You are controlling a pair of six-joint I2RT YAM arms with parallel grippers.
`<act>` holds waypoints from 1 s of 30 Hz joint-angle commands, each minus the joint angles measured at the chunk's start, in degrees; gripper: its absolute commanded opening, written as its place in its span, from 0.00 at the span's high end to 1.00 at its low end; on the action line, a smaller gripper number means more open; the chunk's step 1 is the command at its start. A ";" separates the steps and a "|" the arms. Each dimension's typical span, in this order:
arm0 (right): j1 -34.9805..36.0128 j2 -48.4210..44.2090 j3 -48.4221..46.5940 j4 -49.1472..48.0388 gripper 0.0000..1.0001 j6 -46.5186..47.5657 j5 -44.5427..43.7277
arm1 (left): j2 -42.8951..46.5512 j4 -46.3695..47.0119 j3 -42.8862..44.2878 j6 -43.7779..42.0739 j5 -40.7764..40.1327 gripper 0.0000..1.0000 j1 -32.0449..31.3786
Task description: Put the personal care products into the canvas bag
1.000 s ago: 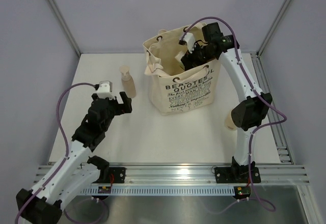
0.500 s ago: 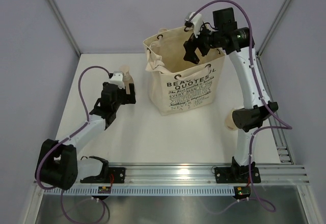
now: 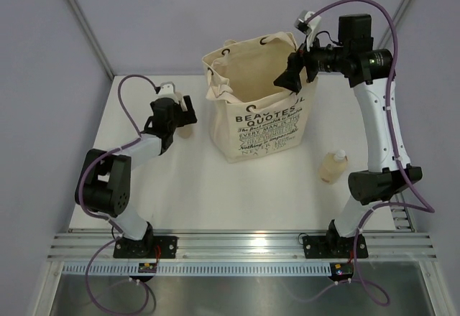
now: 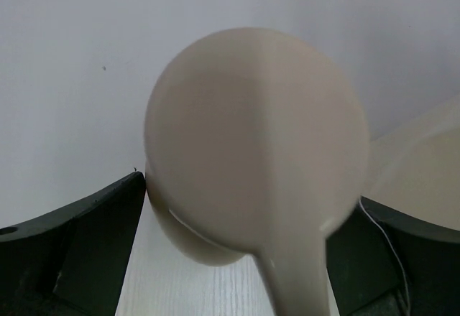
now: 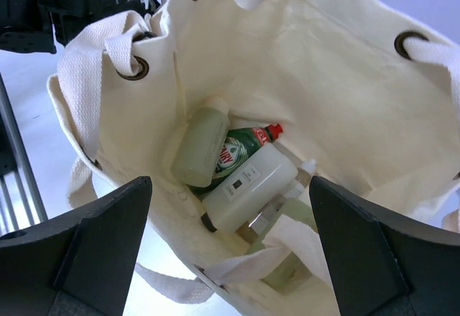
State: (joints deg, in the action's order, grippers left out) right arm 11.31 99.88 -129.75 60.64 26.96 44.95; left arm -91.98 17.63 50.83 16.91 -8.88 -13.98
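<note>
1. Far left: the left hand (image 3: 180, 113) has reached across the tabletop (image 3: 215, 194) in the past second and closed in on the beige pump bottle (image 4: 251, 151). The bottle stands upright just left of the bag. The left wrist view shows its rounded pump head filling the frame, with a dark finger on either side. The fingers are not yet clamped on it.

2. Centre: the canvas bag (image 3: 262, 126) stands upright with its mouth open. Seen from the right wrist, several products already lie at the bottom. Among them are a pale green bottle (image 5: 200, 151), a green bottle with a red cap (image 5: 244, 147) and a clear labelled bottle (image 5: 251, 185).

3. Right of centre: the right hand (image 3: 291, 79), just inside the bag's mouth a second ago, has risen clear of the rim. It now hovers above the opening with its fingers spread wide and nothing between them. That suggests a delivery has just been completed.

4. Far right: with the arm lifted away, a small cream bottle (image 3: 331, 167) shows on the tabletop. It stands upright, to the right of the bag and apart from it.

5. At least two products appear to remain outside the bag: the pump bottle, likely next to be lifted, and the cream bottle.
</note>
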 commanded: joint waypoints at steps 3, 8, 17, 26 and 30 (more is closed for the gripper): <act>-3.75 -3.11 2.84 -3.78 0.00 -3.32 5.76 | -4.43 1.27 5.77 4.27 -3.15 0.08 0.18; -5.07 -3.02 3.19 -3.34 0.00 -4.46 7.43 | -7.24 -3.12 9.81 4.37 -5.09 0.21 0.27; -5.69 -4.34 4.60 -3.51 0.01 -4.72 8.14 | -5.40 -1.90 8.86 -1.95 -3.42 0.95 0.27; -5.86 -6.01 7.76 -2.64 0.00 -3.33 12.51 | 5.83 -2.50 5.33 -5.49 3.16 1.00 0.71; -5.86 -4.08 5.65 5.87 0.00 1.77 19.38 | 11.03 -11.11 8.76 -3.29 8.08 1.00 1.06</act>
State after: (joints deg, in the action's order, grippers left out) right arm 5.78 96.25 -122.54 60.80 24.86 56.97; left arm -88.97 3.27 54.70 12.97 -5.61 -13.28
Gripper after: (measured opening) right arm 0.993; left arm 0.613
